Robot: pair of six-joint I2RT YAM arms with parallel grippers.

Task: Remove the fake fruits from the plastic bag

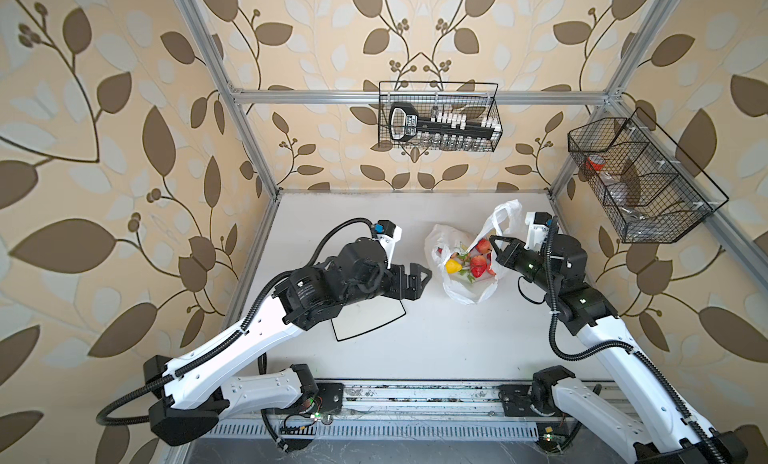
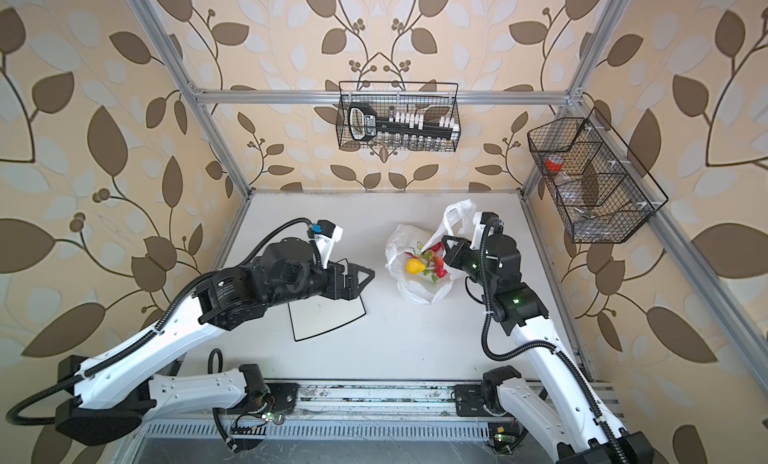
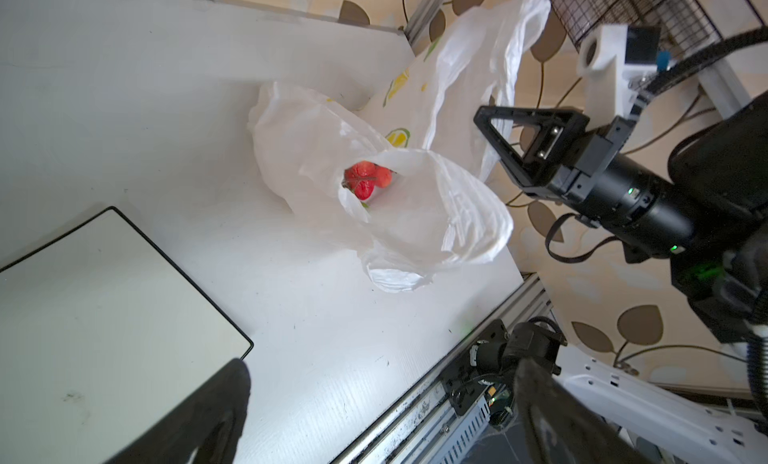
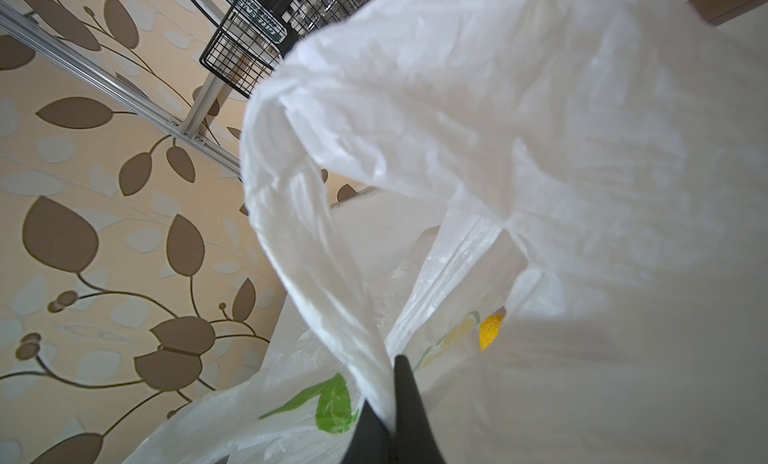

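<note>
Right gripper (image 1: 493, 238) pinches the bag (image 1: 463, 293); left gripper (image 1: 420, 279) hangs open beside it.

The bag sits on the right half of the tabletop (image 1: 436, 349), nearer its far edge, with its mouth open upward. The fruits (image 1: 482, 246) are inside it: a yellow pear (image 1: 453, 266) and red strawberries (image 1: 478, 268) show through the mouth in both top views. The right gripper's jaws are together on the bag's film at the right side of the mouth, and a handle (image 1: 509, 211) stands up beside it. The left gripper's jaws stand wide apart with nothing between them, just left of the bag, above the far right corner of the plate (image 1: 365, 322).
</note>
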